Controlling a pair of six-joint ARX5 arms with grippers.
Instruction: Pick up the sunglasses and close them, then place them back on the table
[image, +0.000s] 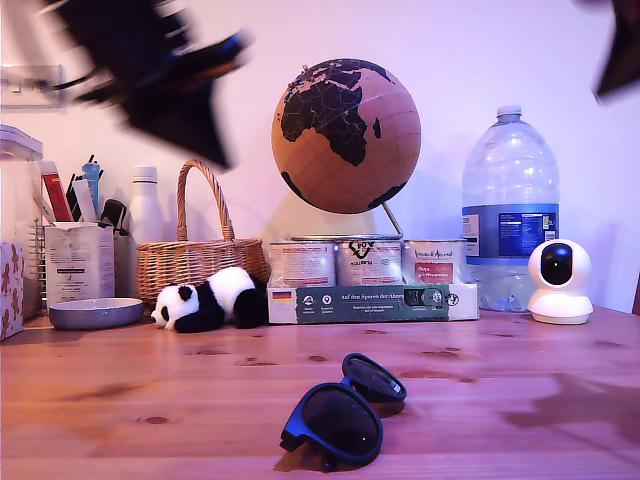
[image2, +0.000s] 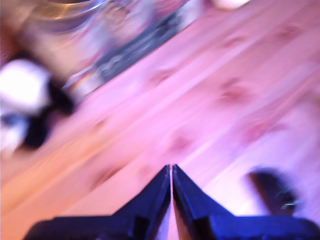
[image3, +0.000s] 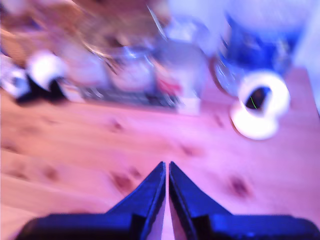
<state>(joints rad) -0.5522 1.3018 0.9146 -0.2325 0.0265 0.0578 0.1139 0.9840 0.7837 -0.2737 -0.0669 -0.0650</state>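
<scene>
The first tool (image2: 171, 167) hangs above the desk (image2: 210, 100) with its jaws pressed together and nothing between them. The sunglasses (image: 340, 415) lie on the wood below it, a dark blur just aside of its tips, touching neither tool. The second tool (image3: 166, 164) is likewise closed and empty. Beyond it are a plush panda (image3: 44, 70), a white camera (image3: 252, 127) and, farthest, a water bottle (image3: 260, 40).
</scene>
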